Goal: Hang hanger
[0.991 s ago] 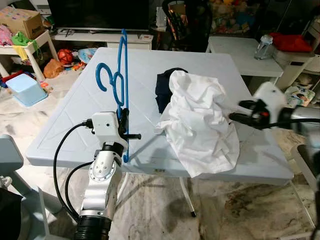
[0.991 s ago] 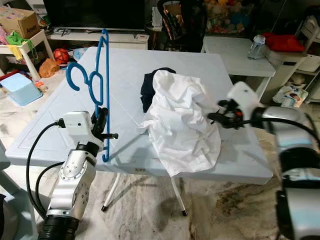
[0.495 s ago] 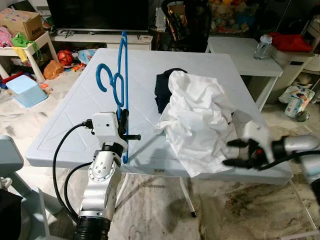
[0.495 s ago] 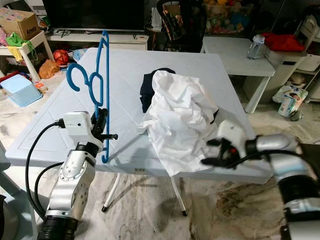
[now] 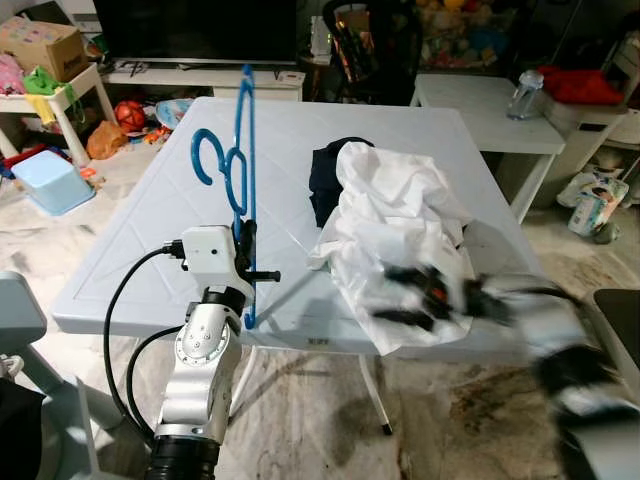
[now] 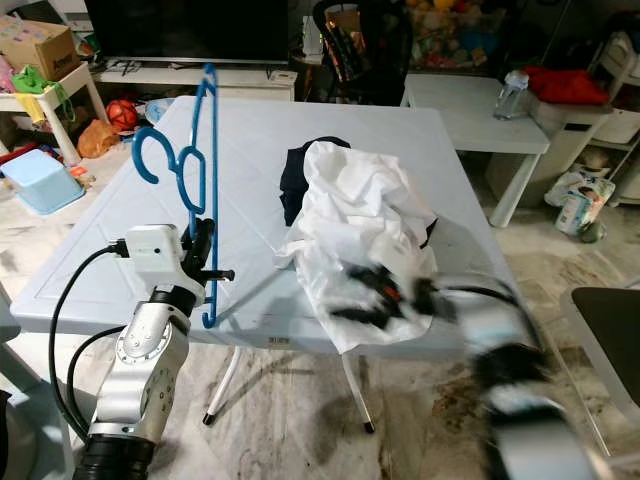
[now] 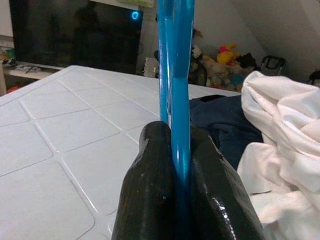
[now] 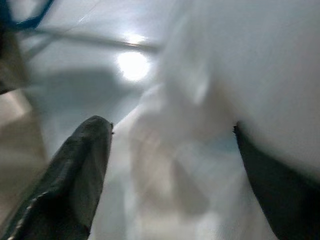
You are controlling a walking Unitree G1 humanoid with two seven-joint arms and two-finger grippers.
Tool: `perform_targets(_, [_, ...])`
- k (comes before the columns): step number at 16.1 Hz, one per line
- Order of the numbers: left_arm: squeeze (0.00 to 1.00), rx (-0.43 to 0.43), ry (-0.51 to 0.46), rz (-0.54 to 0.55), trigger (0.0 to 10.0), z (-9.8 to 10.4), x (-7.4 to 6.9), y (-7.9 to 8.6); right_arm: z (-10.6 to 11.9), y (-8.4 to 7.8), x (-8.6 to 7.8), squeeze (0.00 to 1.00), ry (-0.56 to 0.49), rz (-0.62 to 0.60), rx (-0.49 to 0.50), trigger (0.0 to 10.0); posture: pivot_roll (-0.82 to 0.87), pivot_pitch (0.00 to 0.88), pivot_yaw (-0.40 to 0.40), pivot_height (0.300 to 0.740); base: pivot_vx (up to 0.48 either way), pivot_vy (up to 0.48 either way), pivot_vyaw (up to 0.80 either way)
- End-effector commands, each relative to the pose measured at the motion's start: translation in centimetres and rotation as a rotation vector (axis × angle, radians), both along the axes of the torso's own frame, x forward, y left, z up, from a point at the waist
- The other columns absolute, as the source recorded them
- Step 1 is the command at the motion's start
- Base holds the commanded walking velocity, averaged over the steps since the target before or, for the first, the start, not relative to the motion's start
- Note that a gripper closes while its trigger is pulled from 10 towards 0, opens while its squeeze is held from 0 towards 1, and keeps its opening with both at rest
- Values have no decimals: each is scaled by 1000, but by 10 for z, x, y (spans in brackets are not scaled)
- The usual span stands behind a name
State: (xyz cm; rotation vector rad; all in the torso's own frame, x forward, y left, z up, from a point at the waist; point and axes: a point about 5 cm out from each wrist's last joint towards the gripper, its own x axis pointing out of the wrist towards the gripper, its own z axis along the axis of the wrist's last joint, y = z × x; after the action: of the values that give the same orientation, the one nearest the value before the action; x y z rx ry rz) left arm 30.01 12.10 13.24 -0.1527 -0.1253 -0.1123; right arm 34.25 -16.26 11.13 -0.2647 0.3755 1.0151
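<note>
A blue plastic hanger (image 5: 238, 160) stands upright at the front left of the pale table (image 5: 150, 230), hook pointing left. My left gripper (image 5: 246, 248) is shut on its lower bar; the left wrist view shows both black fingers (image 7: 150, 175) pressed against the blue bar (image 7: 176, 75). A crumpled white shirt (image 5: 390, 215) lies mid-table, draped over the front edge, with a dark navy garment (image 5: 325, 175) behind it. My right gripper (image 5: 405, 295), blurred by motion, is at the shirt's front lower part. In the right wrist view its fingers (image 8: 75, 165) are spread, open, with white cloth (image 8: 225, 65) between them.
A white side table (image 5: 480, 105) with a bottle (image 5: 527, 93) stands at the back right. At the left there is a light blue bin (image 5: 50, 178) on the floor. A TV stand (image 5: 200, 72) and toys line the back. A dark seat (image 5: 620, 320) is at the right.
My right arm has swung from the table's right side down and leftward to the shirt's front edge, now blurred. The left gripper and hanger have stayed put.
</note>
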Motion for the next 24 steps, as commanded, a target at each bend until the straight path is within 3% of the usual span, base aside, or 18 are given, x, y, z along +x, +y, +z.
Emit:
perform_targets(1, [0,6,51,-9,10000,-10,-3,1,5,-2,13,969,-116,-143,-85,10000,-6,0,-31,740,0,0,0])
perform_targets(2, [0,8,53,-7,10000,-10,-4,1,14,7,23,973,-220,-229,-108,10000,2,0,-33,740,0,0,0])
perform_targets(3, [0,9,55,-4,10000,-10,-5,2,20,19,24,969,-218,-215,6,10000,4,0,-37,740,0,0,0])
perform_targets(6, [0,10,60,0,10000,-11,-6,2,13,11,16,969,-194,-164,-18,10000,4,0,-43,740,0,0,0])
perform_targets(8, [0,6,72,-15,10000,-13,-8,3,7,-7,-2,396,-161,-45,-43,10000,-7,0,-44,740,0,0,0])
perform_targets(10, [0,1,82,-45,10000,-15,-11,2,5,-19,-14,0,-149,12,-71,10000,-18,0,-39,740,0,0,0])
perform_targets(11, [0,14,84,-108,10000,-17,-19,0,9,-39,-29,0,-167,12,-12,10000,-26,0,-33,740,0,0,0])
perform_targets(13, [0,16,84,-108,10000,-18,-20,2,13,-44,-33,0,-150,12,25,10000,-28,0,-28,740,0,0,0])
perform_targets(14, [0,22,89,-106,10000,-19,-21,2,21,-48,-32,0,-151,-31,107,10000,-32,0,-16,740,0,0,0])
perform_targets(19, [0,32,86,-130,10000,-16,-20,-5,37,-43,-27,0,-180,-45,217,10000,-28,0,-16,740,0,0,0])
perform_targets(24, [0,28,89,-138,10000,-16,-21,-7,35,-39,-24,0,-191,-77,195,10000,-26,0,-17,740,-230,0,0])
